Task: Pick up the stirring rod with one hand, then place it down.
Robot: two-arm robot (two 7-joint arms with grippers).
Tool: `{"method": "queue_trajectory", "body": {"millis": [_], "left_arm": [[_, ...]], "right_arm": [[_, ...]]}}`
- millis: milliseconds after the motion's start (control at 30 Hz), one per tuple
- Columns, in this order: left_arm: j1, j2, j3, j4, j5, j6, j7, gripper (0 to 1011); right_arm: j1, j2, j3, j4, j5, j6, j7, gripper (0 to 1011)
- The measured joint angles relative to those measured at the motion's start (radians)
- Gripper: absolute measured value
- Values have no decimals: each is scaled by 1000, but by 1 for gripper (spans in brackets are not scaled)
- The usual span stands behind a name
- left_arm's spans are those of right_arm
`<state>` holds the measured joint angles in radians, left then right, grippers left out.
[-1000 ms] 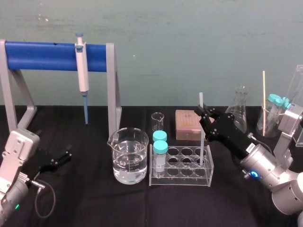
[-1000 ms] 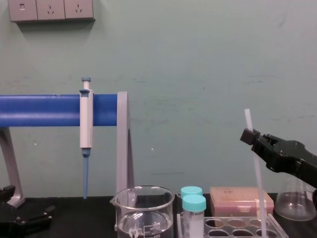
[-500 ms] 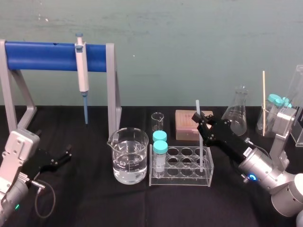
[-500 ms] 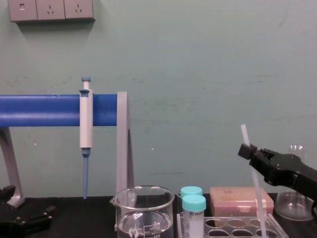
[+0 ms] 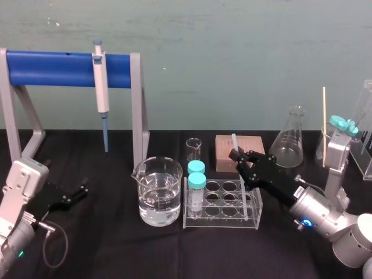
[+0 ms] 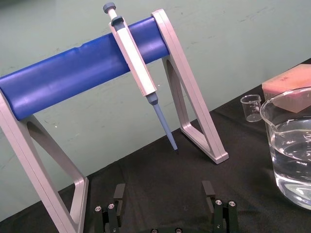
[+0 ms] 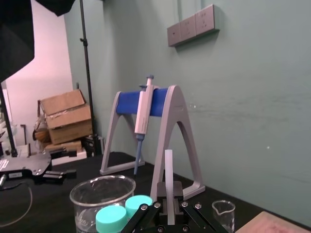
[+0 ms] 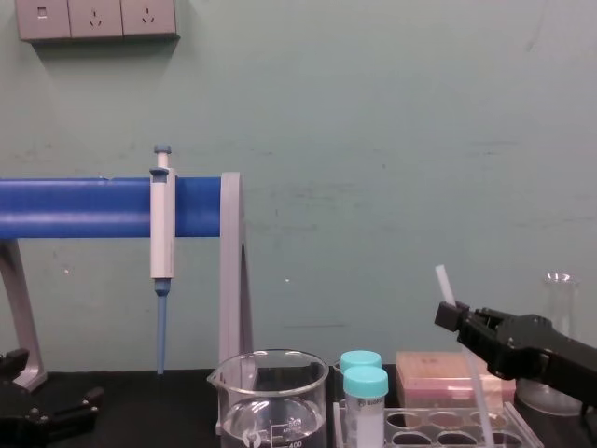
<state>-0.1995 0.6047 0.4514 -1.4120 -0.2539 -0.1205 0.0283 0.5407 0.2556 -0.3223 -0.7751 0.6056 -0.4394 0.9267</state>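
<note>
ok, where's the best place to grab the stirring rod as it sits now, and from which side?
Upper stretch of the stirring rod, from the robot's right, where the right end effector is shut on it. It leans, lower part inside the tube rack, capped tubes on its left. The left end effector is parked.

Translucent white is showing on stirring rod [image 5: 234, 141], black on right gripper [image 5: 238, 156]; stand bar [image 5: 58, 62] is reading blue, tube caps [image 5: 196, 167] teal, tip box [image 5: 253, 143] pink, tablecloth [image 5: 116, 244] black.
</note>
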Motion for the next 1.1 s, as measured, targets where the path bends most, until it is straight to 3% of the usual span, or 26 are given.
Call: {"method": "queue_trajectory", "body": {"millis": [500,1100], "left_arm": [[0,0,0,0,0,0,0,1000],[0,0,0,0,0,0,0,1000]], "right_arm": [[-2,10,-19,-11,-25,36,-24,70],[-2,9,-18,-9,-22,35,-22,70]]}}
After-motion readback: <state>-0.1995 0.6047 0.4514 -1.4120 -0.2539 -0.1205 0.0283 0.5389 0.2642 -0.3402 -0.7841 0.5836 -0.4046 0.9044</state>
